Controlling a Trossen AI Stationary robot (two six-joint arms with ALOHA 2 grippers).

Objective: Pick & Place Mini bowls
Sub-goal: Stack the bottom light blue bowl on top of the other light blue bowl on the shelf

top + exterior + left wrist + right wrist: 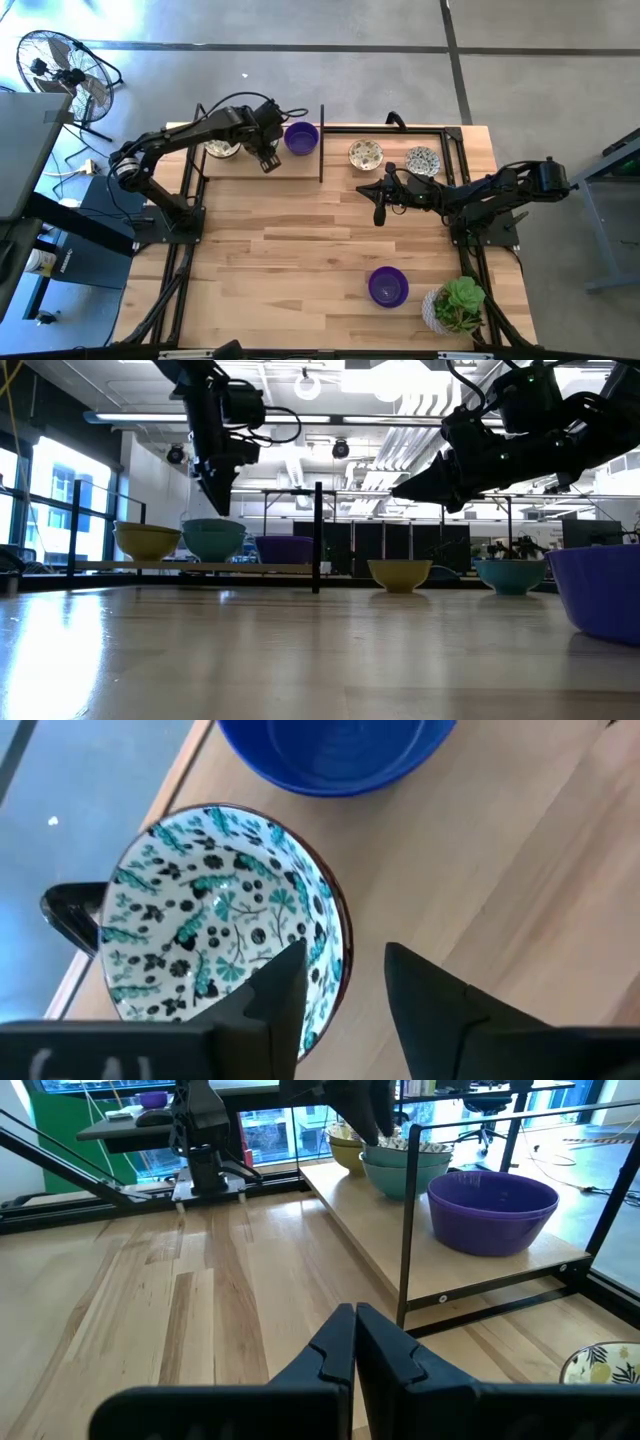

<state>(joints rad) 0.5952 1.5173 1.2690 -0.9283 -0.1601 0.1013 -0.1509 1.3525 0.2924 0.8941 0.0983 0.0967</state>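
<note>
1. Plant [458, 303] in a white pot sits at the near right corner of the wooden table [300, 260], taken here as the landmark; a purple bowl [388, 286] stands just beside the pot, toward the table's middle
2. Right gripper [380, 204] hangs over the table's right half, past that purple bowl, with its fingers [335, 1350] pressed together and carrying nothing
3. Beyond it, near the table's far edge on the right, stand two patterned bowls: a yellowish one [366, 154] and a greenish one [422, 161], near each other but apart
4. Black upright post [321, 143] divides the far edge; to its left lies a raised wooden shelf [300, 166]
5. On the shelf stand a second purple bowl [301, 138] next to the post and a patterned bowl [222, 148] farther left
6. Left gripper [268, 160] hovers over the shelf between those two, its jaws parted and gripping nothing; the wrist view shows a teal-leaf bowl [200, 920] under one finger
7. No readable writing or labels show anywhere
</note>
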